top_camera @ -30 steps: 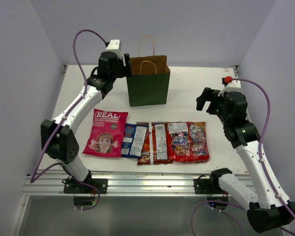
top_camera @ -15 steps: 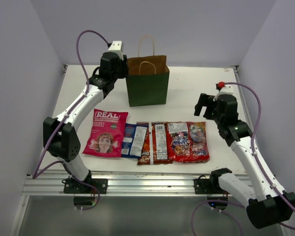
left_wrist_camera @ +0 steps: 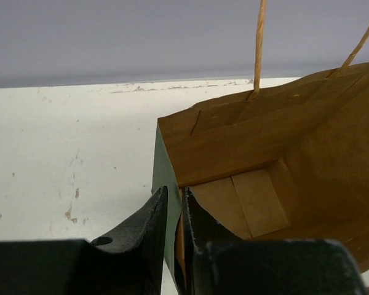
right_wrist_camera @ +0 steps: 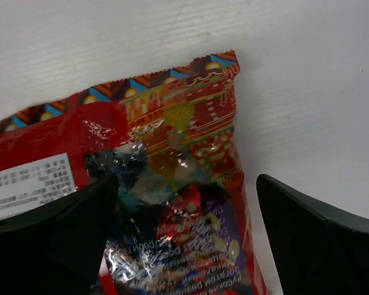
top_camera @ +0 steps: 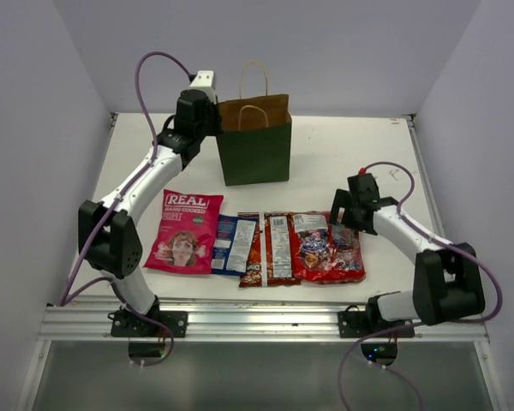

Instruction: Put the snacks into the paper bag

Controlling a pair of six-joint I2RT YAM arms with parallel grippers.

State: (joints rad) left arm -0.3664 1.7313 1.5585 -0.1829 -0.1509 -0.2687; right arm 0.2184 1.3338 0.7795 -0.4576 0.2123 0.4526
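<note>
The dark green paper bag point(top_camera: 257, 154) stands upright at the back of the table, its brown inside point(left_wrist_camera: 283, 141) open. My left gripper point(top_camera: 212, 120) sits at the bag's left rim. It point(left_wrist_camera: 174, 192) is shut on the bag's left wall, one finger outside and one inside. Four snacks lie in a row near the front: a pink "REAL" packet point(top_camera: 185, 231), a small blue one point(top_camera: 235, 244), an orange-red one point(top_camera: 270, 250) and a red candy bag point(top_camera: 330, 248). My right gripper point(top_camera: 341, 214) is open, low over the candy bag's point(right_wrist_camera: 172, 141) far right corner, fingers point(right_wrist_camera: 186, 181) straddling it.
The bag's tan loop handles point(top_camera: 255, 77) stand above its rim. Grey walls close the table on the left, back and right. The white table point(top_camera: 351, 154) shows bare between the bag and the right wall.
My left gripper has closed onto the bag's left wall. My right arm has swung down and left from the back right to the candy bag, staying open.
</note>
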